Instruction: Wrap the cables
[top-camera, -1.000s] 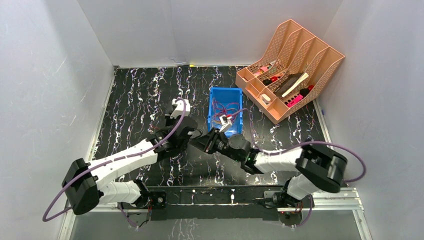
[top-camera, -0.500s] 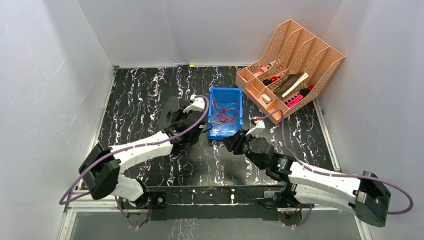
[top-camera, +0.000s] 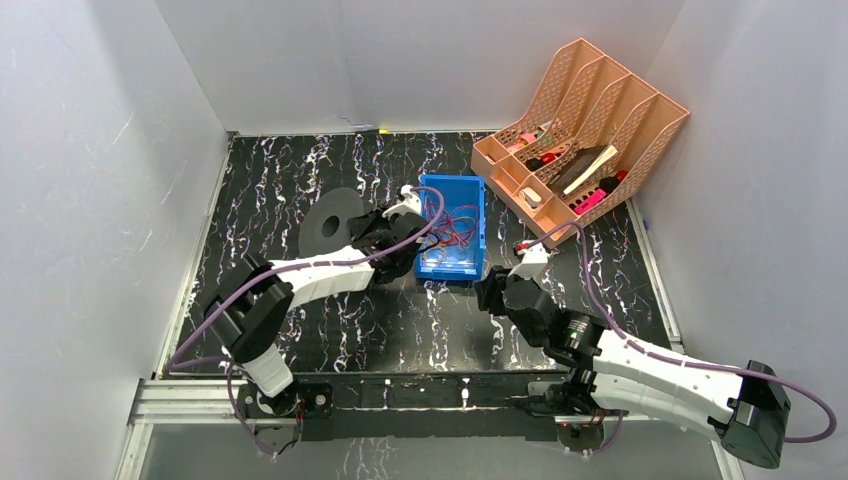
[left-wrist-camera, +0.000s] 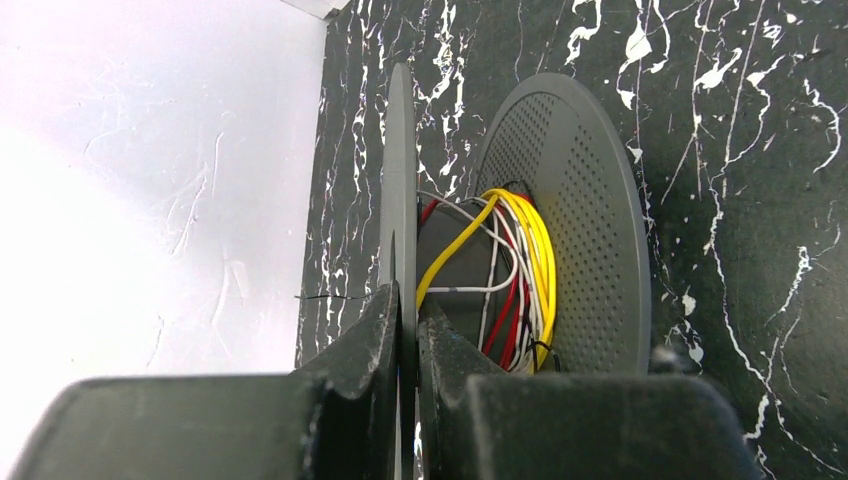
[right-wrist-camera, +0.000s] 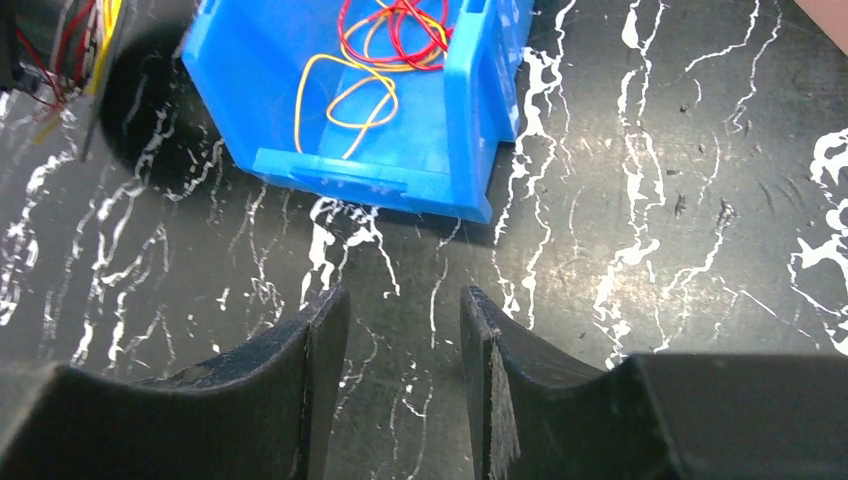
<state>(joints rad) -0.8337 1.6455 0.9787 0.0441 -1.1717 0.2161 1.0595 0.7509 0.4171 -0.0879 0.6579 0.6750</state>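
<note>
Yellow, red and white wound cables (left-wrist-camera: 530, 240) sit on the grey perforated spool (left-wrist-camera: 590, 180), your left gripper (left-wrist-camera: 408, 300) clamped on its flange. Loose cables (right-wrist-camera: 400, 20), red and yellow, lie in the blue plastic bin (right-wrist-camera: 470, 120); right gripper (right-wrist-camera: 405, 300) apart over black marbled tabletop (right-wrist-camera: 650, 250) just before the bin's front edge

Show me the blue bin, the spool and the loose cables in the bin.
blue bin (right-wrist-camera: 476, 110): right wrist view, on its side wall.
spool (left-wrist-camera: 590, 200): left wrist view, on the far perforated flange.
loose cables (right-wrist-camera: 395, 28): right wrist view, on the red-and-yellow tangle inside the bin.
</note>
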